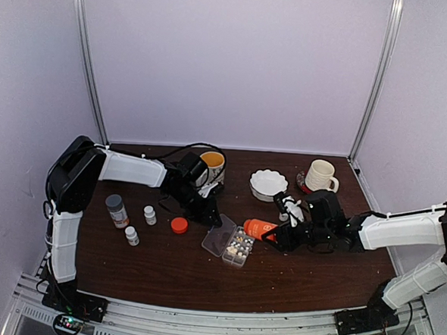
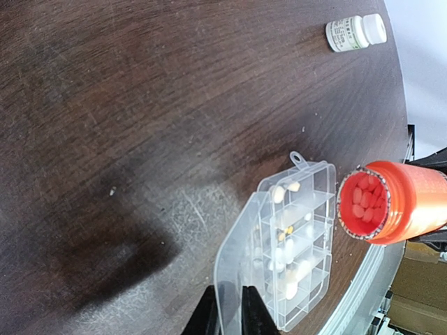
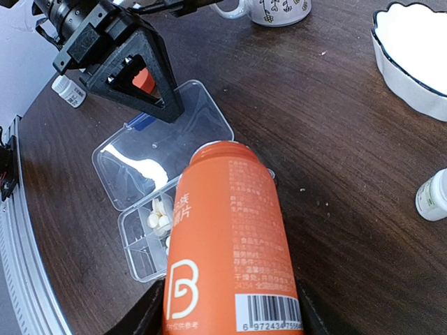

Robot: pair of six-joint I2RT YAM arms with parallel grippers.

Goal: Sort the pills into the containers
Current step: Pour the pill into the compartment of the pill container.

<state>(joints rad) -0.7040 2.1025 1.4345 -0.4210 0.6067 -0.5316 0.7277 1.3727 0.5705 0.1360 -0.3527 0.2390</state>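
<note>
The orange bottle in the right gripper is blocking the right-hand approach to the organizer box, and the left gripper, pinching the open lid, is closing off the rear left. An orange cap and small white bottles are standing farther left. Bare tabletop is lying open along the box's near side.

Soft, even light from above. Beside the left gripper a broad blurred shadow darkens the table — white glare streaks the clear lid it pinches. The orange bottle in the right gripper looms, lens-stretched.
</note>
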